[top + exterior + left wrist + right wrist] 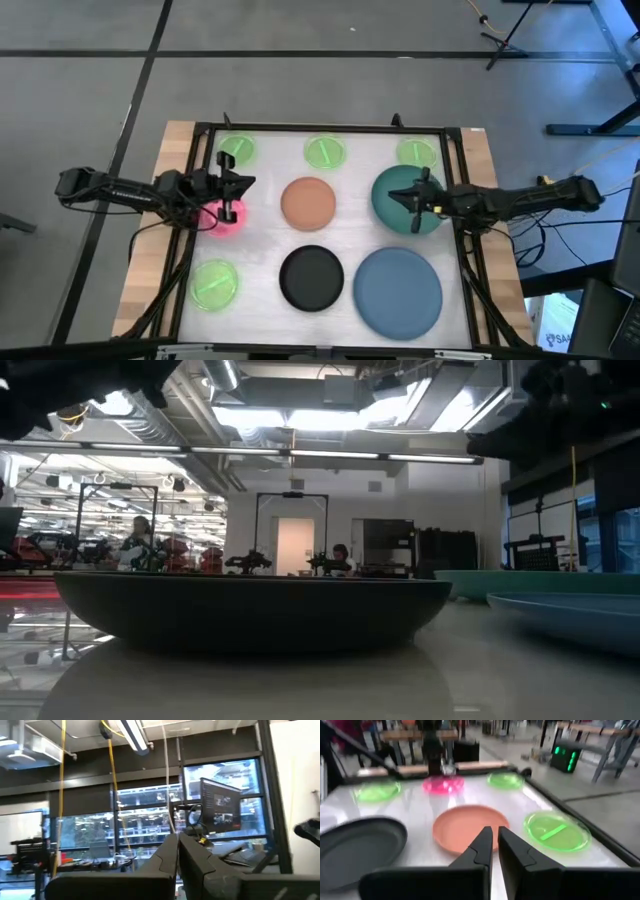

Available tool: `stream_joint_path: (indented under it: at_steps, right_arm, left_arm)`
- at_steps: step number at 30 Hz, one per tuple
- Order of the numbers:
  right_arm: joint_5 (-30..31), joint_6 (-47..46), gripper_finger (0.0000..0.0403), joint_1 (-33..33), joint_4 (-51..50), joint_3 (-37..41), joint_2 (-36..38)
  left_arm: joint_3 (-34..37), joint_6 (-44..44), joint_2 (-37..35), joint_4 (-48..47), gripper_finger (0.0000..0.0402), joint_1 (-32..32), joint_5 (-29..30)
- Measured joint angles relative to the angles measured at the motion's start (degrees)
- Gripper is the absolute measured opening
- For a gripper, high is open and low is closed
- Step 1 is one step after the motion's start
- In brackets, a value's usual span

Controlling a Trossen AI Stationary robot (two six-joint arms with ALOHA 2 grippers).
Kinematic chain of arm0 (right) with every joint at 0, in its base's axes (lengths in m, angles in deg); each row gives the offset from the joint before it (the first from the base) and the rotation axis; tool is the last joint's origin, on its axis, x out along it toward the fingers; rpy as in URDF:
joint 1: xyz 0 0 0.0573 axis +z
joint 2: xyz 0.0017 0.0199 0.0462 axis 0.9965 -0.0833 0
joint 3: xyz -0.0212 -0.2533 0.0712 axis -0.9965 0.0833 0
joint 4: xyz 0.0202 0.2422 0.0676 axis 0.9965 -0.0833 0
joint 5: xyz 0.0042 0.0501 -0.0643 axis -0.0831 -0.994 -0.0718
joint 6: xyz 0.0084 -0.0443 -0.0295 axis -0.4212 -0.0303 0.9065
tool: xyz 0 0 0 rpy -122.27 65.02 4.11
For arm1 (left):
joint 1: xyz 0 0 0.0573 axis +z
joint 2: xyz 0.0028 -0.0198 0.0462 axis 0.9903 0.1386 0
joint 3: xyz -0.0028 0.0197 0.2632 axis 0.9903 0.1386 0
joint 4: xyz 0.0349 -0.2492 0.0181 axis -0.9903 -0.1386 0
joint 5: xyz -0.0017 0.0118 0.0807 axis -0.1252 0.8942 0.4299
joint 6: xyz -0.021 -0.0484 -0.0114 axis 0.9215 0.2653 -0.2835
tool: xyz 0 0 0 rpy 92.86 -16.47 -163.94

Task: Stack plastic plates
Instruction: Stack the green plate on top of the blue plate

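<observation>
A: On the white table [260, 240], in the high view, where do the plates sit?

B: Three lime-green plates run along the upper edge: one at upper left [236, 151], one at upper centre [325, 151], one at upper right [416, 152]. A fourth lime-green plate [214, 283] lies at lower left. The tan-orange plate [308, 203] is in the middle, the black plate [311, 277] just below it, and the blue plate [398, 291] at lower right. None is stacked on another.

A: And the pink one?

B: The pink plate [226, 216] lies at mid-left, partly under the left gripper [240, 197], which hangs above its upper edge.

A: Is that gripper clenched?

B: Its wrist view shows the two dark fingers [165, 857] pressed together with nothing between them, pointing out into the room.

A: The right side?

B: The right gripper [410, 200] hovers over the dark green plate [392, 185] at mid-right. Its fingers [481, 846] are also closed on nothing, aimed toward the tan-orange plate.

A: The low view?

B: The black plate fills the foreground, with the blue and dark green rims at right.
</observation>
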Motion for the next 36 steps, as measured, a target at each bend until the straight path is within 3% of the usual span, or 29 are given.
stream_joint_path:
  at_steps: [7, 13, 20, 26, 36]
  right_arm:
    - [1.1, -2.3, 0.0041, 0.0, -2.9, -8.2, -11.1]
    - [0.2, -11.7, 0.0142, 0.0, -15.7, -14.8, -17.2]
    - [-7.7, -21.6, 0.0237, 0.0, -26.7, -16.9, -23.9]
    - [-8.9, -23.6, 0.0246, 0.0, -32.2, -16.9, -30.8]
    - [-9.3, -20.3, 0.0216, 0.0, -31.9, -16.9, -38.9]
  left_arm:
    - [-2.6, -4.2, 2.1, -0.4, 0.0009, 0.0, -5.2]
    - [-2.6, -5.4, 2.0, 1.1, 0.0009, 0.0, -5.2]
    - [-2.6, -6.9, 1.9, 2.6, 0.0009, 0.0, -5.6]
    - [-2.6, -6.7, 2.0, 1.5, 0.0009, 0.0, -5.5]
    - [-2.6, -6.5, 2.4, -1.3, 0.0009, 0.0, -5.5]
